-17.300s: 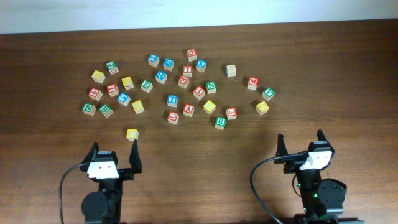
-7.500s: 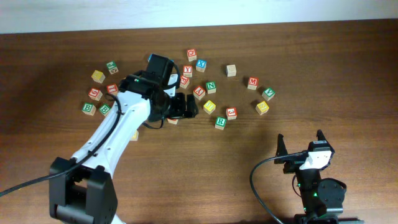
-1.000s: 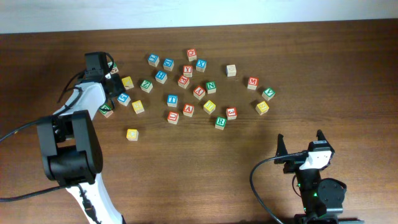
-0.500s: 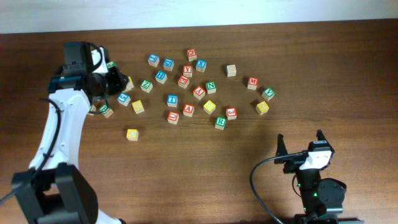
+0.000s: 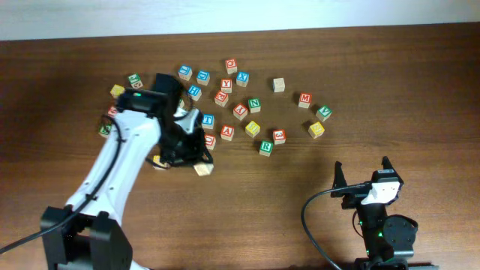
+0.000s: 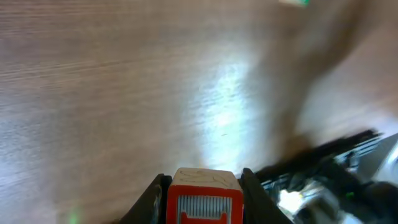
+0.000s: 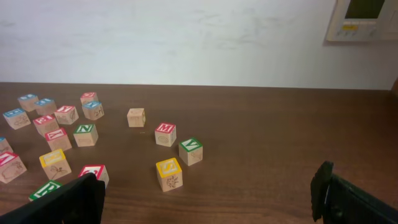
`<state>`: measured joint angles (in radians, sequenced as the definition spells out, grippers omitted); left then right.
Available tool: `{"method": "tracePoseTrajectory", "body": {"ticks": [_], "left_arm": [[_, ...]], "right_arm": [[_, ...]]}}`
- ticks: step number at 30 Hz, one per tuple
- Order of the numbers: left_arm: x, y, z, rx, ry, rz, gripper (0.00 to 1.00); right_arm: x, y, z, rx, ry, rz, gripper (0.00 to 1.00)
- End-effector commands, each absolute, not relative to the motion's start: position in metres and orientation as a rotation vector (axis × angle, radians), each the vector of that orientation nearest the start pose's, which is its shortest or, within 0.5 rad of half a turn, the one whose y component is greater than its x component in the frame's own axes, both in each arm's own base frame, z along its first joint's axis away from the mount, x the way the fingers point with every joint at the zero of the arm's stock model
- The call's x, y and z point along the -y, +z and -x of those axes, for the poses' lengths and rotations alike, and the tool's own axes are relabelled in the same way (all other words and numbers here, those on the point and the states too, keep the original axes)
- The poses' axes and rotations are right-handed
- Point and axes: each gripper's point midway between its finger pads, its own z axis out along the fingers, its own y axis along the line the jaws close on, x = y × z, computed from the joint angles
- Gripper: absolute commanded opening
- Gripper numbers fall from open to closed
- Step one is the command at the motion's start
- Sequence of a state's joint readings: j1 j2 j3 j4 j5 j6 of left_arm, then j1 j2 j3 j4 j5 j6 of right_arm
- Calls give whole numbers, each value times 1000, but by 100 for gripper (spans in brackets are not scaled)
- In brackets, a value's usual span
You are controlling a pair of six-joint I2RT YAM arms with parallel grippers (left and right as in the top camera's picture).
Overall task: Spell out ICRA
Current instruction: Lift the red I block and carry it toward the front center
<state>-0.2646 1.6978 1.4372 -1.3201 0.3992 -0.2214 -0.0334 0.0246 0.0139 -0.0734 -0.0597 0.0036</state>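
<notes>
The left jaws are clenched on a small wooden cube with a red-bordered face [image 6: 204, 194], a dark finger [image 6: 154, 198] pressed against each side of it. Its letter cannot be read in either view. From above, the white left arm [image 5: 120, 161] reaches in from the near left corner over the dark brown wooden worktop [image 5: 255, 217]. The held cube sits at the arm's tip, on the near side of the scatter of lettered cubes. It hangs well above the worktop. Near it, to the left, lies a yellow-faced wooden cube [image 5: 157, 160], mostly covered by the arm, so its letter is hidden. Farther back and a little to the right lies the wooden cube with a red A [image 5: 227, 133]. Farther right again is the wooden cube with a green R [image 5: 265, 147], just beside a red-faced wooden cube marked 3 [image 5: 279, 136]. The right jaws are released, spread wide with nothing between them. They are parked on the black right arm [image 5: 379, 221] at the near right, well apart from every cube.
</notes>
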Motion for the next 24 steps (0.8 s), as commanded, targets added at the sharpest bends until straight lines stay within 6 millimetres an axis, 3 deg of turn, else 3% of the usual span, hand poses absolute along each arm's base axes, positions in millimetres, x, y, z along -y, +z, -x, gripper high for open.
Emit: {"method": "tracePoseTrajectory", "body": {"ticks": [1, 5, 7, 12, 19, 22, 24], "left_arm": [[154, 125, -266, -3187, -471, -137, 24], [164, 92, -272, -3141, -346, 6, 26], [168, 74, -284, -3065, -321, 44, 26], [169, 33, -296, -2955, -359, 159, 30], [170, 23, -299, -2918, -387, 157, 34], [171, 23, -300, -2911, -391, 156, 43], [172, 23, -300, -2914, -397, 154, 41]], "right_arm": [[1, 154, -247, -1659, 24, -6, 98], [1, 154, -247, -1659, 24, -6, 98], [1, 153, -247, -1659, 24, -6, 98], [1, 154, -247, -1659, 24, -6, 98], [1, 153, -247, -1659, 24, -6, 98], [1, 154, -247, -1659, 24, -6, 98], [1, 154, -247, -1659, 24, -6, 98]]}}
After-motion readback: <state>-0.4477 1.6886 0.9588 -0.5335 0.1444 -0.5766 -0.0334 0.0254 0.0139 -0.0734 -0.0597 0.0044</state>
